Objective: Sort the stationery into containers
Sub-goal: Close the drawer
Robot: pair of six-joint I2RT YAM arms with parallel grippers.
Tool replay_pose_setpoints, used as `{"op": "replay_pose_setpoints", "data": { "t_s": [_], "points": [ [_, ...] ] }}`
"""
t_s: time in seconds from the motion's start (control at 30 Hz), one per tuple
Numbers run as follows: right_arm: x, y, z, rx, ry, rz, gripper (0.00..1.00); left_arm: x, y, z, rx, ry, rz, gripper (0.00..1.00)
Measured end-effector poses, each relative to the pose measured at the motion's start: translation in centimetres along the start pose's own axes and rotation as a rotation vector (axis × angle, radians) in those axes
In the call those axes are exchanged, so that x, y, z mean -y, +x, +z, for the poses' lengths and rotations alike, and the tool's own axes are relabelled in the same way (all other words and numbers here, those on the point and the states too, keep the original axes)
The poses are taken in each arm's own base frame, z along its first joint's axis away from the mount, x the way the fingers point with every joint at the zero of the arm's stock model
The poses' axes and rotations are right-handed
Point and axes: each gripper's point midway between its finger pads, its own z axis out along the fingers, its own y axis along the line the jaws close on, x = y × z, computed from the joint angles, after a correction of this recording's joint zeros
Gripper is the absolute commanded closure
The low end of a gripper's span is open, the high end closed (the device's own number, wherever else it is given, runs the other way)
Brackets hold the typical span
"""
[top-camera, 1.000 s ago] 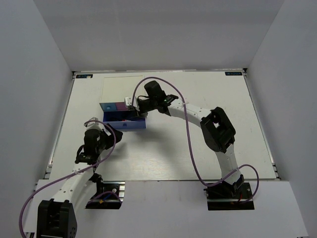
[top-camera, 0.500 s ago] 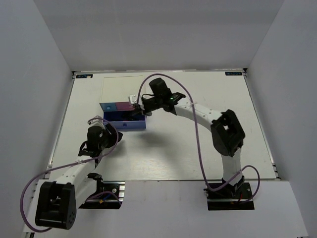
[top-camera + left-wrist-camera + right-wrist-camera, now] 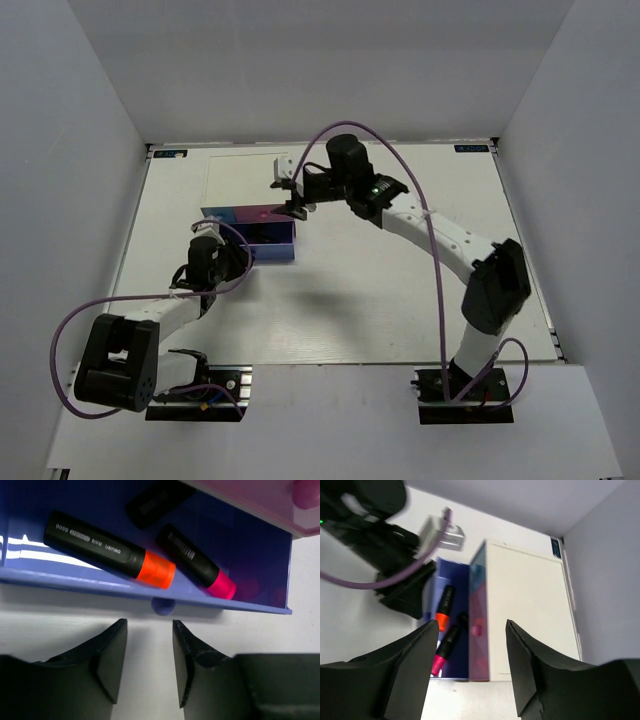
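Observation:
The small box (image 3: pixel 525 605) has a white top, and its purple drawer (image 3: pixel 30 575) is pulled open. In the drawer lie an orange-capped highlighter (image 3: pixel 107 554), a pink-capped highlighter (image 3: pixel 197 562) and a third black highlighter (image 3: pixel 155 502) whose cap is hidden. My left gripper (image 3: pixel 149 630) is open and empty, low on the table just in front of the purple drawer's knob (image 3: pixel 163 606), not touching it. My right gripper (image 3: pixel 471 622) is open and empty, raised above the box; it also shows in the top view (image 3: pixel 290 195). The pink drawer (image 3: pixel 479 650) and light blue drawer (image 3: pixel 477 572) are shut. No erasers show.
The box stands left of centre on the white table (image 3: pixel 400 290). Grey walls close the table in on three sides. A purple cable (image 3: pixel 400 180) loops above the right arm. The left arm (image 3: pixel 395 590) lies close to the drawer's front.
My right gripper has risen and pulled back from the box toward the far side. My left gripper has moved forward to the purple drawer's front.

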Motion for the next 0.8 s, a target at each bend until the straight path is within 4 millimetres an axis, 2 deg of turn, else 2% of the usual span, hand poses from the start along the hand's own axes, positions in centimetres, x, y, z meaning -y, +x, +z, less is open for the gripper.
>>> {"op": "replay_pose_setpoints", "data": {
  "t_s": [0.07,0.17,0.3,0.5,0.8],
  "points": [
    [1.3,1.6,1.2,-0.032,0.019,0.017,0.38,0.2,-0.4,0.3,0.010,-0.004,0.013,0.46],
    [2.1,4.9,2.7,-0.104,0.027,0.066,0.38,0.4,-1.0,0.4,0.031,-0.009,0.027,0.45],
    [3.3,7.9,4.4,-0.169,0.041,0.115,0.38,0.2,-1.3,0.6,0.047,-0.030,0.037,0.43],
    [3.5,10.2,5.2,-0.224,0.044,0.142,0.38,-0.2,-1.1,1.1,0.043,-0.056,0.045,0.43],
    [3.3,13.0,5.9,-0.284,0.051,0.154,0.45,-0.2,-1.3,1.5,0.046,-0.062,0.047,0.43]
  ]
}}
